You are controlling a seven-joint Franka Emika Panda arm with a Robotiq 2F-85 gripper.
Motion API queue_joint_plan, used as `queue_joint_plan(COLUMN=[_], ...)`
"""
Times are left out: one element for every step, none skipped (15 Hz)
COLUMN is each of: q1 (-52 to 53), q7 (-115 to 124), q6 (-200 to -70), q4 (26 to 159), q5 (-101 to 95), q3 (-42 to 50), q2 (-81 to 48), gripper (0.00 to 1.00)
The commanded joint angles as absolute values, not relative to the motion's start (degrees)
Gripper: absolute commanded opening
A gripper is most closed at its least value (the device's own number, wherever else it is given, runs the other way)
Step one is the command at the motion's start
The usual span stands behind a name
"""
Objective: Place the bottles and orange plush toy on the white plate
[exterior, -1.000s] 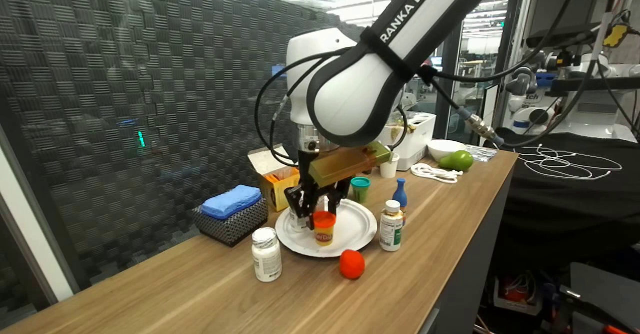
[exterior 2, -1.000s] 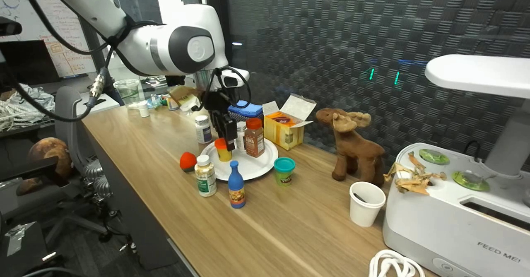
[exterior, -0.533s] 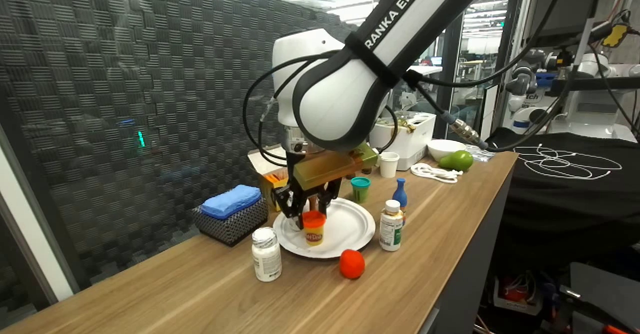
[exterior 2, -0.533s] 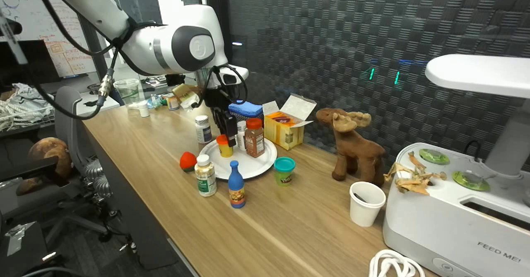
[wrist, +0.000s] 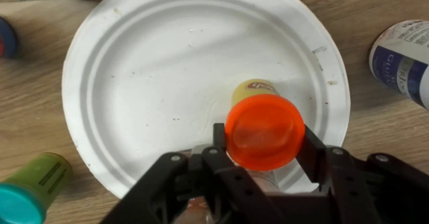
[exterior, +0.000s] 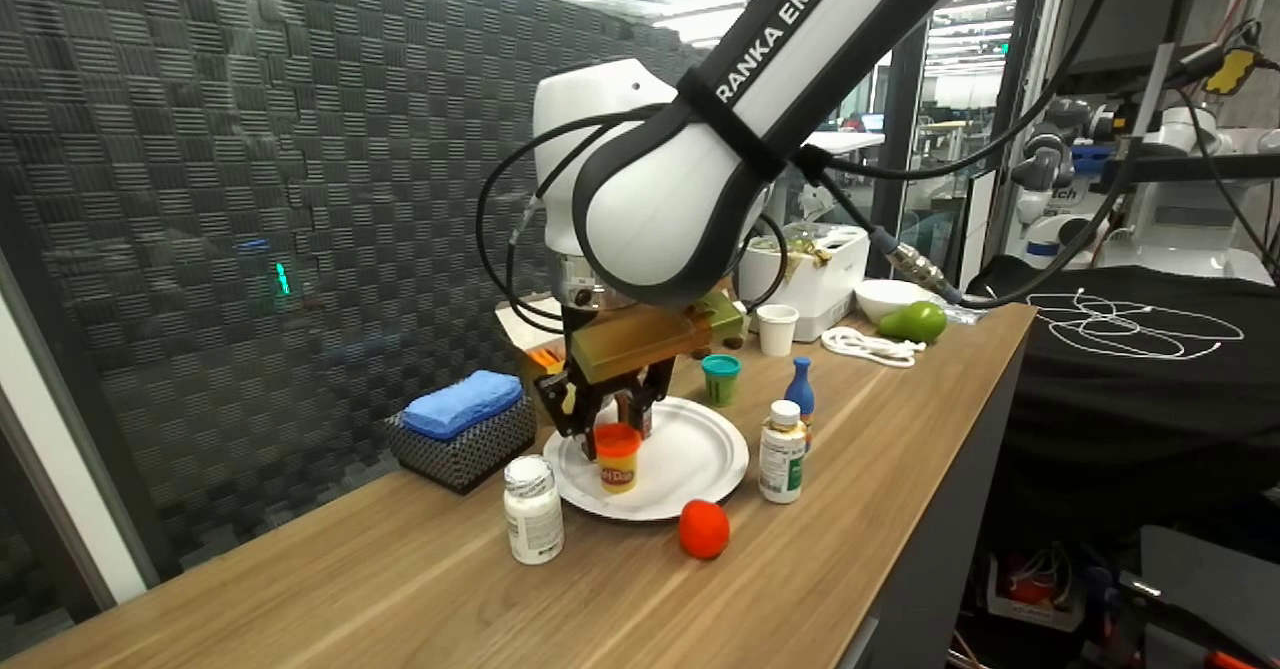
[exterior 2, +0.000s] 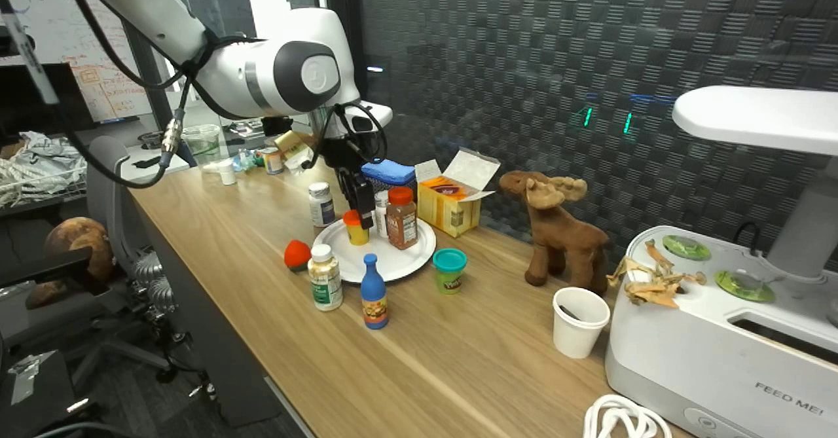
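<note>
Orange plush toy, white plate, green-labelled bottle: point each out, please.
Orange plush toy (exterior: 704, 529), in an exterior view: middle of its rounded side.
White plate (wrist: 167, 80), wrist view: bare inner surface.
Green-labelled bottle (exterior 2: 325, 285), in an exterior view: front of its label.

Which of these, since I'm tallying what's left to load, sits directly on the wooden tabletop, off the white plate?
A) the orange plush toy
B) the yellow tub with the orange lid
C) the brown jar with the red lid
A: both exterior views show the orange plush toy on the wooden tabletop, outside the rim of the white plate.
</note>
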State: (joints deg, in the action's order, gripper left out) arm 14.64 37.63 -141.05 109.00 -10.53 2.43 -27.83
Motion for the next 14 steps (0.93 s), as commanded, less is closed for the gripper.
queue_joint_plan(q1=[15.4,15.5,15.7,15.9,16.2,16.5,16.8,16.9,16.9,16.9,16.7,16.5,16.3,16.1], q7=[38.1,38.1,38.3,38.3,38.6,38.9,39.2,39.4,39.5,39.3,39.1,39.0,38.8,38.1], q6=[-140.2,-139.8,-139.4,-139.1,-138.1,-137.8,-137.0,-136.1,-135.4,-134.8,-134.5,-134.1,-133.8,-133.4], q4=[107.2,107.2,107.4,107.5,107.6,107.6,107.8,108.0,108.2,108.4,108.6,108.5,108.6,108.6], q5=[-10.0,-10.3,-10.4,-10.6,-10.9,-11.2,-11.5,-11.4,-10.9,-10.5,-9.9,-9.2,-8.3,-6.9], q3=[2.5,2.6,2.7,2.7,2.9,3.0,3.0,2.8,2.3,1.7,1.0,0.2,-0.7,-1.8], q2=[-28.5,-28.2,-27.6,-27.0,-26.1,-25.4,-24.3,-22.9,-21.7,-20.6,-19.8,-19.0,-18.1,-17.6], gripper=[0.79,0.86,0.93,0.99,1.0,1.0,1.0,1.0,1.0,1.0,1.0,1.0,1.0,1.0])
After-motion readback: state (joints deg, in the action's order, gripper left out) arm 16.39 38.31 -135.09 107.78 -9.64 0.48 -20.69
